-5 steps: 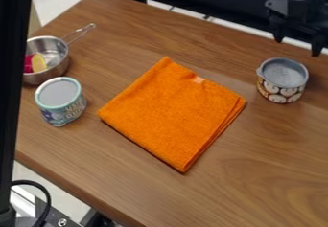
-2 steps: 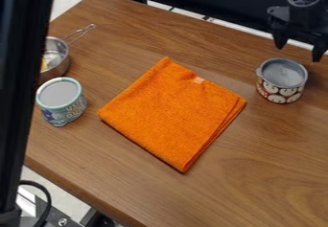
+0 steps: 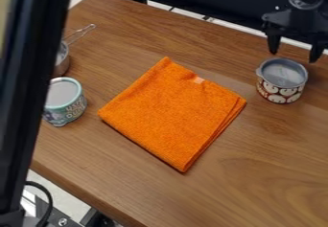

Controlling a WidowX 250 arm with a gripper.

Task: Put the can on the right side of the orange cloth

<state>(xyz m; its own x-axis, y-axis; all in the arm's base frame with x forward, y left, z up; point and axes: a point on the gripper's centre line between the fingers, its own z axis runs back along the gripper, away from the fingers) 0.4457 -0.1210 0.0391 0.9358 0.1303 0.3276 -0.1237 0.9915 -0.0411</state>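
— See any change in the gripper (image 3: 294, 57)?
— Dipping slightly, spread wide, near the patterned cup (image 3: 280, 81).
— And for the teal-rimmed can (image 3: 66, 108), left of the orange cloth (image 3: 171, 115)?
— Probably no progress; needs carrying across.

And here's the dark post (image 3: 33, 77), itself cut off by the left edge, hiding most of the metal pan's bowl (image 3: 62, 64) and the left side of the teal-rimmed can (image 3: 66, 110); that can's lettering, blurred; the table (image 3: 256, 173) runs out at right and bottom; up top, the arm above the gripper (image 3: 294, 56) is cropped; the cloth's pale tag (image 3: 199, 80), too small to read!
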